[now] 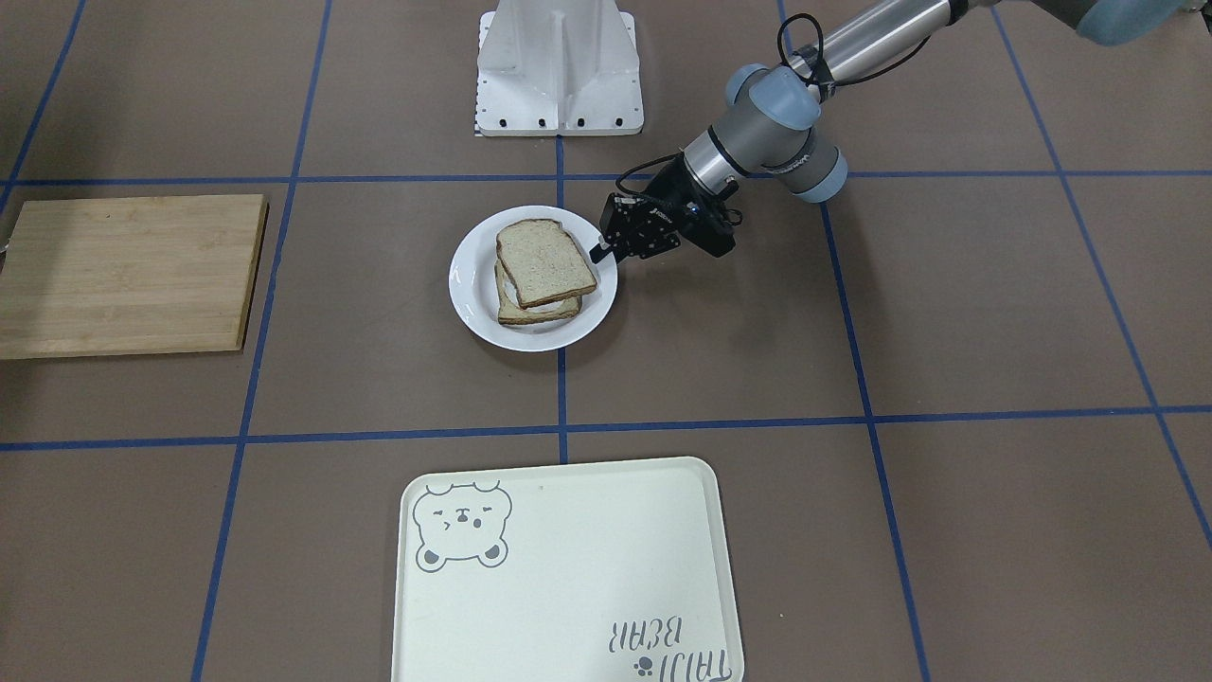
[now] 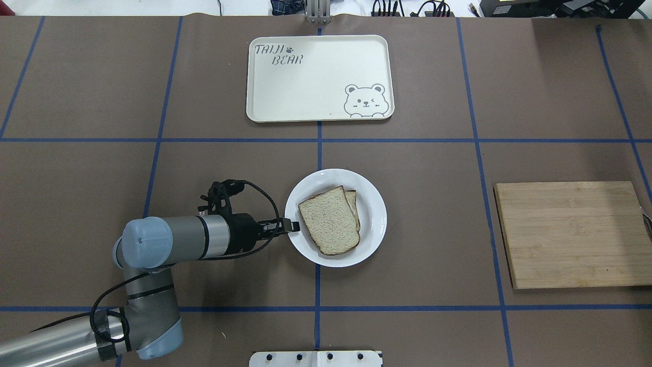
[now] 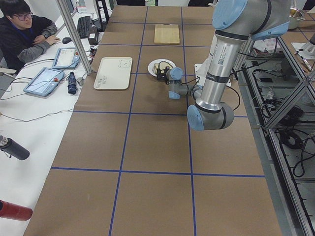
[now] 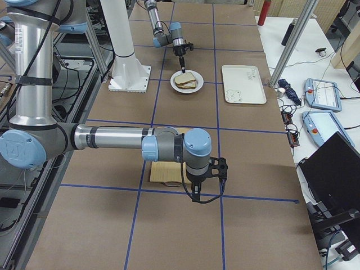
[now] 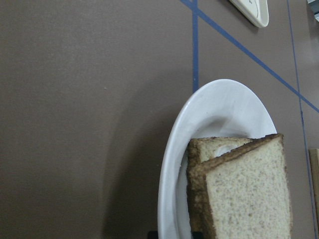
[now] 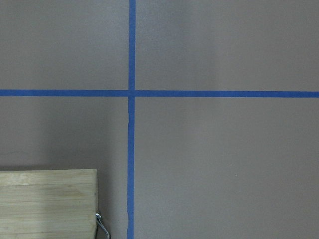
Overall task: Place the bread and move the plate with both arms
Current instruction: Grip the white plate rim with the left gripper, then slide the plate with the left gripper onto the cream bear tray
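**Brown surface with a blue tape grid: left tool at the plate's rim**

The left tool (image 2: 291, 224) reaches in low and at a slant. Its tip touches the rim of the white plate (image 2: 374, 204) on the side towards the robot's left. The fingers look close together there. I cannot tell whether they are clamped on the rim or only resting against it.

The plate sits in the middle of the surface (image 2: 102, 204), across one of the tape lines. The bread (image 2: 328, 220) lies on the plate, on top of a second slice (image 2: 352, 199). It is turned a little, so one edge of the lower slice shows past it. The front-facing view shows a thin white layer between the two slices.

Across the surface from the robot lies a cream tray (image 2: 316, 81) with a bear drawing, well apart from the plate. A wooden board (image 2: 570, 234) lies off to the robot's right, also well apart from the plate.

The right tool (image 4: 195, 194) hangs pointing down near the board's outer end. Only a side camera shows it, so I cannot tell whether its fingers are apart or together.
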Motion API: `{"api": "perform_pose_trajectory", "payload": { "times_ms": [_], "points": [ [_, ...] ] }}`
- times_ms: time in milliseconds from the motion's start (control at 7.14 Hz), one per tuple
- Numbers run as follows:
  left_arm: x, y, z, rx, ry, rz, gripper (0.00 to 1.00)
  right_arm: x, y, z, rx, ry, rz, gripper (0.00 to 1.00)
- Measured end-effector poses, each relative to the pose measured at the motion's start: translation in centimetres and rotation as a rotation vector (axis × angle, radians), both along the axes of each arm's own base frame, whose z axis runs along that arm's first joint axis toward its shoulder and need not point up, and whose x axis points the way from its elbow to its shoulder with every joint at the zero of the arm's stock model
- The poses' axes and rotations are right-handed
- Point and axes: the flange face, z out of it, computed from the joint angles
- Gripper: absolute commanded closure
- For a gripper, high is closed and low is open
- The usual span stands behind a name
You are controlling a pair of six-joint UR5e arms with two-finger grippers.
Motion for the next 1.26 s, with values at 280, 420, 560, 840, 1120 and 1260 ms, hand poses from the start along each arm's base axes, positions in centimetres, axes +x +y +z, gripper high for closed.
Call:
{"api": "perform_pose_trajectory", "payload": {
  "times_ms": [280, 420, 560, 840, 1120, 1260],
  "points": [
    [-0.1, 0.2, -0.4, 0.009, 0.030, 0.002, 1.00, 0.0, 0.0, 0.0, 0.000, 0.000, 0.000, 0.00],
    [-0.4, 0.3, -0.4, 0.002, 0.053, 0.004, 1.00, 0.0, 0.0, 0.0, 0.000, 0.000, 0.000, 0.00],
    [-0.7, 0.4, -0.7, -0.025, 0.079, 0.006, 1.00, 0.0, 0.0, 0.1, 0.000, 0.000, 0.000, 0.00],
    [-1.4, -0.6, -1.4, -0.101, 0.121, -0.006, 1.00, 0.0, 0.1, 0.2, -0.001, 0.001, -0.001, 0.00],
    [-3.4, -3.6, -1.8, -0.196, 0.159, -0.051, 1.00, 0.0, 0.2, 0.3, -0.001, 0.002, -0.001, 0.00],
    [-4.4, -5.2, -2.2, -0.255, 0.188, -0.076, 1.00, 0.0, 0.3, 0.3, -0.001, 0.002, -0.001, 0.00]
  ]
}}
